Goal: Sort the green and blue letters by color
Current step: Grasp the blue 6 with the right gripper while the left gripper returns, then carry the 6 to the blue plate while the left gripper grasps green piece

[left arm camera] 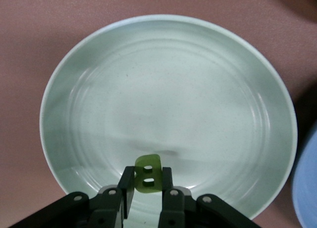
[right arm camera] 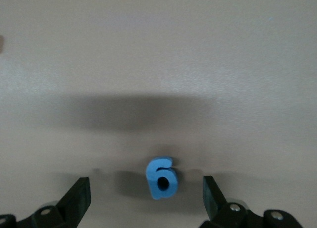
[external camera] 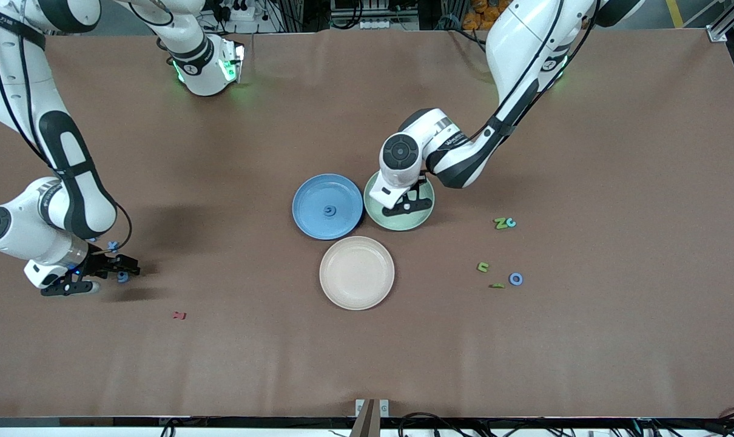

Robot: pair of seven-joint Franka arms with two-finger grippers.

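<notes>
Nearest the front camera lies a small dark red foam letter [external camera: 179,315] on the brown table [external camera: 585,352], toward the right arm's end.

Left gripper [external camera: 407,205] hovers over the pale green round plate [external camera: 426,216]. Its fingers [left arm camera: 166,188] are clenched on a small leaf-green foam piece with two holes [left arm camera: 148,174], which hangs above the plate's inner surface, near the middle; the plate itself holds nothing else visible.

Right gripper [external camera: 103,273] is low over the table at the right arm's end, jaws spread wide and gripping nothing. A medium blue foam piece shaped like a 6 [right arm camera: 161,178] lies flat on the table between its fingers [right arm camera: 75,202], touching neither. Two more small blue pieces show just beside the right gripper's body.

Blue round plate [external camera: 309,221] sits touching or almost touching the green plate, toward the right arm's end from it; one small blue letter [external camera: 329,210] lies at its centre. A cream round plate [external camera: 356,273] stands nearer the front camera than both, with nothing on it.

Toward the left arm's end of the table, loose pieces: a green Z-shaped letter with a teal C-shaped letter touching it [external camera: 504,223], a green U-shaped letter [external camera: 482,266], a blue ring-shaped letter [external camera: 515,278], and a small green piece [external camera: 497,285] just beside the ring.
</notes>
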